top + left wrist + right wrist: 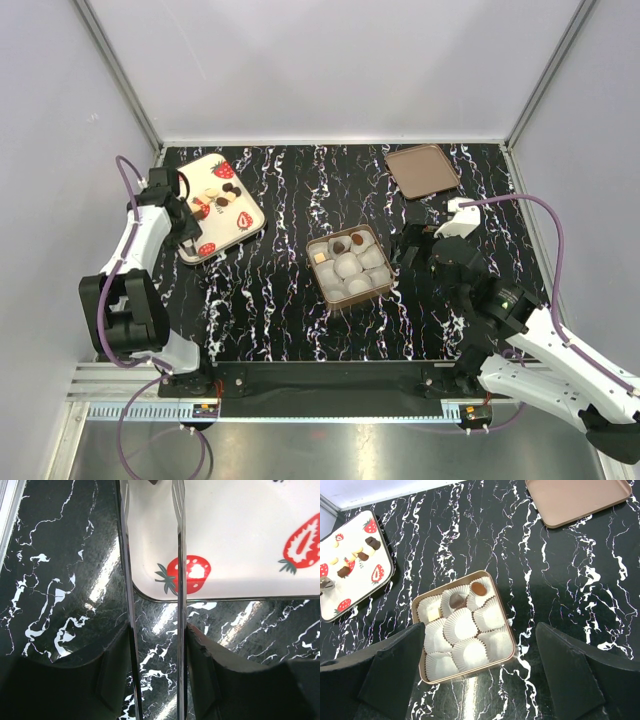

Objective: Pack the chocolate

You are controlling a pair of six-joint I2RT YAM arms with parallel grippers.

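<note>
Several small dark and cream chocolates [222, 190] lie on a white strawberry-print tray [240, 222] at the far left; they also show in the right wrist view [364, 555]. A tan box [506, 614] of white paper cups holds a cream chocolate [434, 614], a dark one [456, 600] and a brown one [478, 588]. My left gripper [192, 214] reaches over the tray's near edge [235, 587]. Its two thin metal blades [181, 555] stand a narrow gap apart, with their tips cut off by the frame. My right gripper [482, 680] is wide open and empty, just right of the box [385, 285].
The box's brown lid [422, 170] lies at the far right, also in the right wrist view [580, 500]. Black marbled table [270, 300] runs between tray and box. Grey walls stand close on the left, back and right.
</note>
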